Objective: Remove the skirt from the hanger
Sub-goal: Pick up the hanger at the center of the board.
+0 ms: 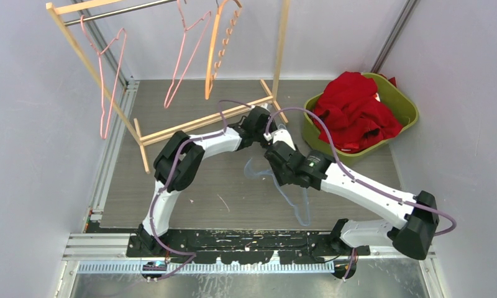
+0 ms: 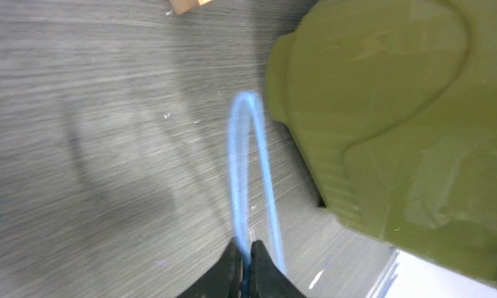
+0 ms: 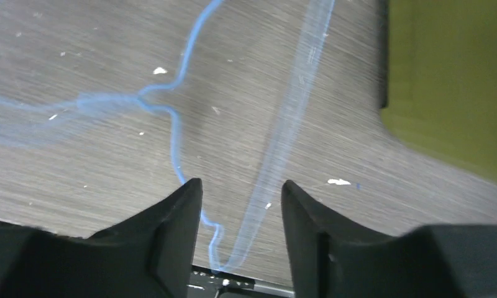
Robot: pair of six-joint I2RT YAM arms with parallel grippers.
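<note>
Skirt (image 1: 356, 112) lies heaped in green bin (image 1: 405, 102), off the blue hanger (image 2: 235, 161); left jaws clamped on its wire, right jaws apart above it, so lower it flat onto the table (image 1: 221, 205) before releasing.

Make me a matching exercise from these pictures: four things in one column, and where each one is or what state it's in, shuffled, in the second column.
Things
1. blue hanger
2. red skirt
3. orange hanger
4. right pincer

Places and states
a. hangs on the wooden rack
b. open, above the table
c. lies in the green bin
d. one end gripped by the left pincer

Pairs: 1-d, 2-c, 3-a, 4-b
</note>
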